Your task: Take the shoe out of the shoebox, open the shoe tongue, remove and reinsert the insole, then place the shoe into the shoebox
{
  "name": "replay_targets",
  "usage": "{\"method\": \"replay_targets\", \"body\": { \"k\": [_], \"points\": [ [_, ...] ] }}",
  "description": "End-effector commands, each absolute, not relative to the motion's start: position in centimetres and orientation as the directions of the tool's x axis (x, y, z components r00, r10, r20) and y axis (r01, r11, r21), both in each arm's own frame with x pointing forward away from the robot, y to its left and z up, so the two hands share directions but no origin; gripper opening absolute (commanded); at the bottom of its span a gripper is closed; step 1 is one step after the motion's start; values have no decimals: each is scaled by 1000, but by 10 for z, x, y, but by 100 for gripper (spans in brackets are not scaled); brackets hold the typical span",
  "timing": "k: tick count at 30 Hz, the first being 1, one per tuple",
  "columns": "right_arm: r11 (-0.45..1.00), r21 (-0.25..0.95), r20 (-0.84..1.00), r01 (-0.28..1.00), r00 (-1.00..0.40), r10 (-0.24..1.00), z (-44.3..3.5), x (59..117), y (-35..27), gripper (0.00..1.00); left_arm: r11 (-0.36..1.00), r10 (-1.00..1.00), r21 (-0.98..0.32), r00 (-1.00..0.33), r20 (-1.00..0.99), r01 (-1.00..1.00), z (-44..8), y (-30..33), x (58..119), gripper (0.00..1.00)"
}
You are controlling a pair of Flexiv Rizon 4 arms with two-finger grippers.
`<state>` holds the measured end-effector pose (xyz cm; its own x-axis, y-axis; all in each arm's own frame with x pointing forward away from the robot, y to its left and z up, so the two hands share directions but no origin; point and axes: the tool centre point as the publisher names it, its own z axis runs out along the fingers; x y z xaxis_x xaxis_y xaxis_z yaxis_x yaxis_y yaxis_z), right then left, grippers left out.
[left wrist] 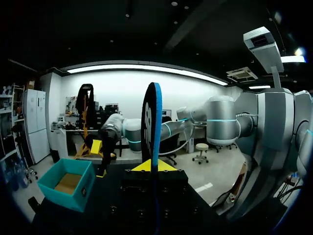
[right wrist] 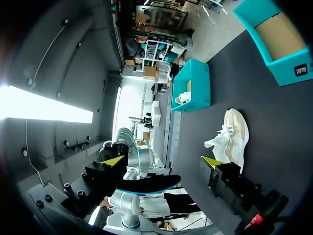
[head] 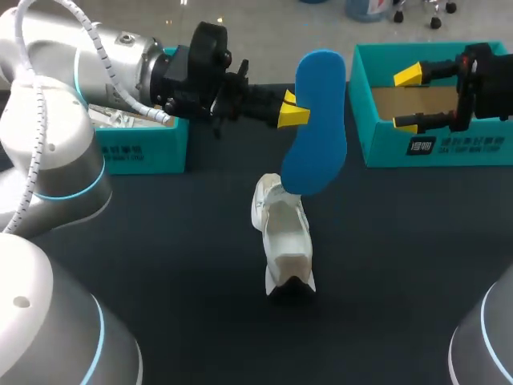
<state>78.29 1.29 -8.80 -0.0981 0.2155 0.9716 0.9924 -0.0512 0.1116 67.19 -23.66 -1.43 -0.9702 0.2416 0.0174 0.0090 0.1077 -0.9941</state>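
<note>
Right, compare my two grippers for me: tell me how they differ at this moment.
The left gripper is shut on the blue insole, holding it upright in the air; the right gripper is open and empty. The left gripper is at mid-table, near the white shoe, while the right gripper is over the teal shoebox at the table's right. Both have yellow fingertips and point inward, toward each other.

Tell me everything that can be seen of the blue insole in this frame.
The blue foam-looking insole is a flat, foot-shaped pad, blue on one face and dark on the other, as the wrist views show. It stands upright in the air, pinched near one long edge between the fingers of the left gripper. Its lower end overlaps the white shoe; whether they touch cannot be told.
</note>
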Motion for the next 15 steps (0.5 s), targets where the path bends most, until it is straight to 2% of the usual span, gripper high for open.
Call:
{"method": "replay_targets", "body": {
  "k": [1,5,8,10,13,15],
  "points": [
    [-51,110,971,993,-97,216,-88,784,14,100,110,240,-994,-971,17,10,-15,-238,671,0],
    [-51,110,971,993,-97,216,-88,784,14,100,110,240,-994,-971,17,10,-15,-238,671,0],
    [-51,110,971,993,-97,216,-88,784,14,100,197,222,-941,-947,-230,275,-25,-234,679,0],
    [-51,110,971,993,-97,216,-88,784,14,100,169,198,-915,-922,-332,365,-27,-233,684,0],
    [-51,110,971,993,-97,216,-88,784,14,100,197,194,-764,-788,-584,615,-30,-230,690,0],
    [-51,110,971,993,-97,216,-88,784,14,100,237,222,-601,-644,-732,764,-34,-228,695,0]
  ]
}}
